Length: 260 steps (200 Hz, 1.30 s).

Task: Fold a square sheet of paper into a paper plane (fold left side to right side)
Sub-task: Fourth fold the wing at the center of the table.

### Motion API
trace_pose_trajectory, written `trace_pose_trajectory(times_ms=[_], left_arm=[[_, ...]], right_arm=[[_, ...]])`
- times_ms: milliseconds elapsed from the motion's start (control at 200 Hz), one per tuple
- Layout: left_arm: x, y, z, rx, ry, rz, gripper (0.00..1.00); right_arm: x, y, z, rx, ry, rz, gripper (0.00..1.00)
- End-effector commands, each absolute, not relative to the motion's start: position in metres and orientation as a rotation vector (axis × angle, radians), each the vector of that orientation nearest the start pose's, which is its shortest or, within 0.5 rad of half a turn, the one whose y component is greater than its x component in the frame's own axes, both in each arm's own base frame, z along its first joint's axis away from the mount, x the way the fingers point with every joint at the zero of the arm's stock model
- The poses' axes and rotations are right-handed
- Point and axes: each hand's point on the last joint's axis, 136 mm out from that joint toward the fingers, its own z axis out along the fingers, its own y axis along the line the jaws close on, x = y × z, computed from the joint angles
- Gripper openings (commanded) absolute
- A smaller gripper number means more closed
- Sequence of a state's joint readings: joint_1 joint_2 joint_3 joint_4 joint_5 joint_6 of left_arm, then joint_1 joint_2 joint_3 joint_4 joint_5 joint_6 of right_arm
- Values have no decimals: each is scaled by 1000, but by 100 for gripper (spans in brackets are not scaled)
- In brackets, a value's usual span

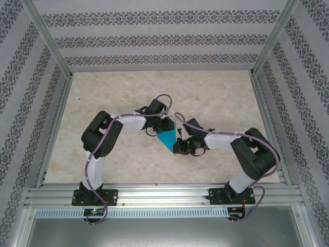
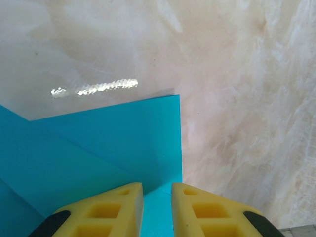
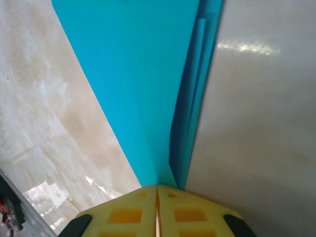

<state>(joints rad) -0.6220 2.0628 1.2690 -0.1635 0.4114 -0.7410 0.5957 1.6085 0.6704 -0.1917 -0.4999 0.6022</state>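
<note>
Right tool (image 3: 157,192) tight on plain teal paper plane (image 3: 143,84); left tool (image 2: 157,192) ajar.

Teal-blue paper plane (image 1: 167,139) on a beige marbled table (image 1: 128,92), white walls (image 1: 154,41) with grey ornamental bands.

This is a robotics lab test cell, not a home. A marble-patterned desk (image 1: 128,92) sits boxed in by aluminium frame posts (image 1: 49,38) and wallpapered panels (image 1: 164,38). Two cabled robot arms (image 1: 103,136) are bolted to a slotted aluminium rail (image 1: 164,195).
</note>
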Motion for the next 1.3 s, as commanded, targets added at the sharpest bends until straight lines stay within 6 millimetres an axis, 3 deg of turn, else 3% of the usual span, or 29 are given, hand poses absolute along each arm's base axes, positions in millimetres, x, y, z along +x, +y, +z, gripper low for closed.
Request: trace_pose_trajectory(times_ms=[0,205,445,914,1104,1294], left_arm=[[359,-321,-10,-19,2802,-879,24],[353,-318,-17,-31,2808,-887,24],[352,-318,-16,-31,2805,-890,24],[351,-319,-15,-28,2802,-893,24],[352,-319,-14,-25,2802,-893,24],[352,-318,-15,-20,2806,-885,24]], right_arm=[[201,228,6,-134,2975,879,10],[232,244,45,-21,2815,984,9],[269,255,57,240,2703,1037,8],[301,269,34,450,2699,998,8],[301,274,26,458,2716,984,7],[293,265,10,484,2770,906,7]])
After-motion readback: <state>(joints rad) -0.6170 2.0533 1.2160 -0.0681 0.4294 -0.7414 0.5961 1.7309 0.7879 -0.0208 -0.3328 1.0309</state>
